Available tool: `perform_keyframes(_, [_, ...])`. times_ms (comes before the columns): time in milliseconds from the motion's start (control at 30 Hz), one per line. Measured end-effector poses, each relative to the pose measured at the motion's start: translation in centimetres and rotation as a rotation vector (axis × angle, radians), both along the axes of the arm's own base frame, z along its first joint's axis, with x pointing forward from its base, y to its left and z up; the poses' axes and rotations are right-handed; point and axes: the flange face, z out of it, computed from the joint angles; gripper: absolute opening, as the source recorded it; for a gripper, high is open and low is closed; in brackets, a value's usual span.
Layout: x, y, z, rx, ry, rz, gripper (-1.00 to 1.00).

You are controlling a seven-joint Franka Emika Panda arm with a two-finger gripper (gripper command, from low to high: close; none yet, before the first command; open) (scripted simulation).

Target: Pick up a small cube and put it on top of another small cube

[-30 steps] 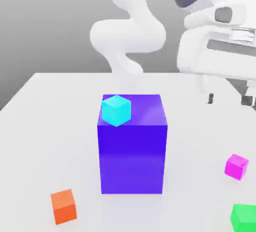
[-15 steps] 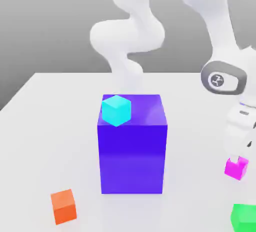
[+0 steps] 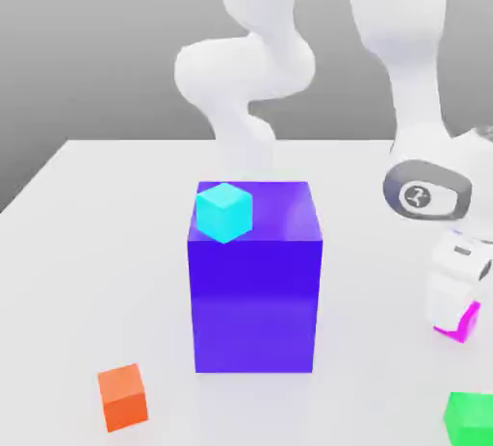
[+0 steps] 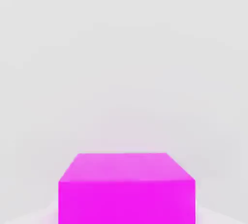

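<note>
Before me: magenta small cube [image 3: 469, 323], cyan cube [image 3: 223, 211], purple-blue block [image 3: 254, 280], orange cube [image 3: 122, 397], green cube [image 3: 471, 418], white desk [image 3: 96, 242].

plain grey backdrop behind a white table [image 3: 87, 242].

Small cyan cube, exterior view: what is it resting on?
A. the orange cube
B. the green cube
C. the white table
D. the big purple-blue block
D: the small cyan cube sits on the top face of the big purple-blue block, near a front corner.
</note>
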Motion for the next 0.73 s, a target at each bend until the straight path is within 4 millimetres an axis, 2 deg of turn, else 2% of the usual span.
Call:
perform_keyframes(100, [-0.1,-0.1,2.3,-0.004,0.0,0.002,-1.0])
perform_keyframes(167, [1.3,-0.2,3.4,-0.008,0.001,-0.034,-1.0])
perform_keyframes(333, [9.1,-1.3,5.7,-0.009,0.002,-0.224,-1.0])
perform_keyframes(467, [15.9,-3.8,7.7,-0.007,0.004,-0.396,-1.0])
perform_keyframes(533, [17.8,-4.7,6.8,-0.005,0.004,-0.445,-1.0])
perform_keyframes(600, [18.3,-5.0,4.1,-0.005,0.004,-0.457,-1.0])
perform_keyframes(633, [18.3,-5.0,2.8,-0.006,0.004,-0.459,1.0])
perform_keyframes(733, [18.3,-5.0,2.8,-0.006,0.004,-0.459,1.0])
